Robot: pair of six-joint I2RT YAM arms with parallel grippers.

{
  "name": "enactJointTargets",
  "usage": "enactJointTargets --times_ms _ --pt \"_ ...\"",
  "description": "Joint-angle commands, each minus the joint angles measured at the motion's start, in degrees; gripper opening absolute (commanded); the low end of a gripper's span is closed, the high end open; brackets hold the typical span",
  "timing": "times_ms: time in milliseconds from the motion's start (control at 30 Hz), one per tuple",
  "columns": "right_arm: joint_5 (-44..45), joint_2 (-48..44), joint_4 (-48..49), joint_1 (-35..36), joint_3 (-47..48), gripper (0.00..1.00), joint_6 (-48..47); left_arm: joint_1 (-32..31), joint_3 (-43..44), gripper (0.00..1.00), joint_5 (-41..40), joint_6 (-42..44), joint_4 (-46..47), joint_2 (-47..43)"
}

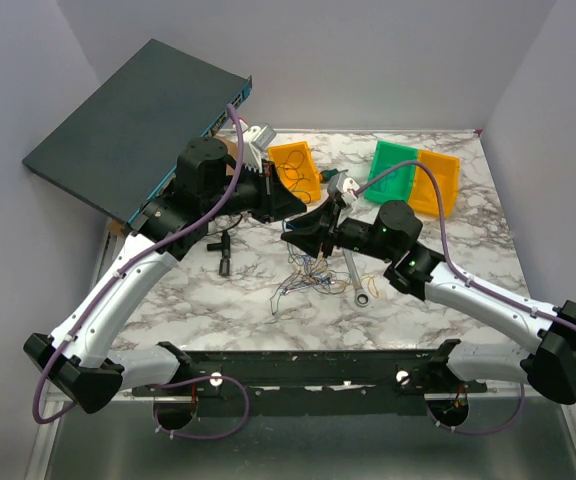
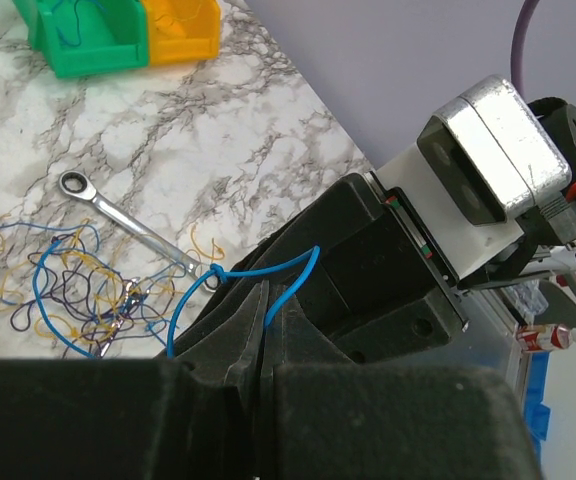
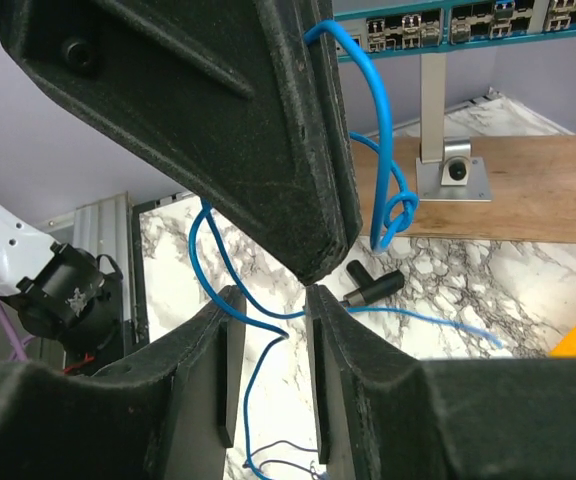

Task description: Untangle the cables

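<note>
From above, the cables (image 1: pixel 306 272) were spotted heaped mid-frame beside a wrench (image 1: pixel 356 276); jaw states were obscured. Left wrist: the left gripper (image 2: pixel 266 315) was clenched on a blue strand (image 2: pixel 292 287), its end cut off below. Right wrist: the right gripper (image 3: pixel 271 300) was seen parted, nothing pinched.

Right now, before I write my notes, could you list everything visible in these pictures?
Cables: one tangle, blue, yellow-orange and dark, middle of table.
Wrench: one, silver, right of tangle.
T-handle tool: one, black, left of tangle.
Orange bins: two, far side.
Green bin: one, between the orange bins.
Network switch: one, dark teal, raised, far left.
Table: one, white marble.
Left fingers: black, shut on a blue strand of the cables.
Right fingers: black, open, near the left.
</note>
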Motion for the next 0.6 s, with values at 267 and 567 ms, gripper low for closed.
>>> enactJointTargets --times_ms 267,567 --pt "-1.54 -0.3 1.24 0.17 1.42 0.01 0.75 -0.69 -0.09 0.0 1.97 -0.99 1.96 1.22" --pt "8.02 -5.53 -0.91 0.17 -3.49 0.01 3.6 -0.41 -2.53 0.24 -5.67 1.64 1.96 -1.97"
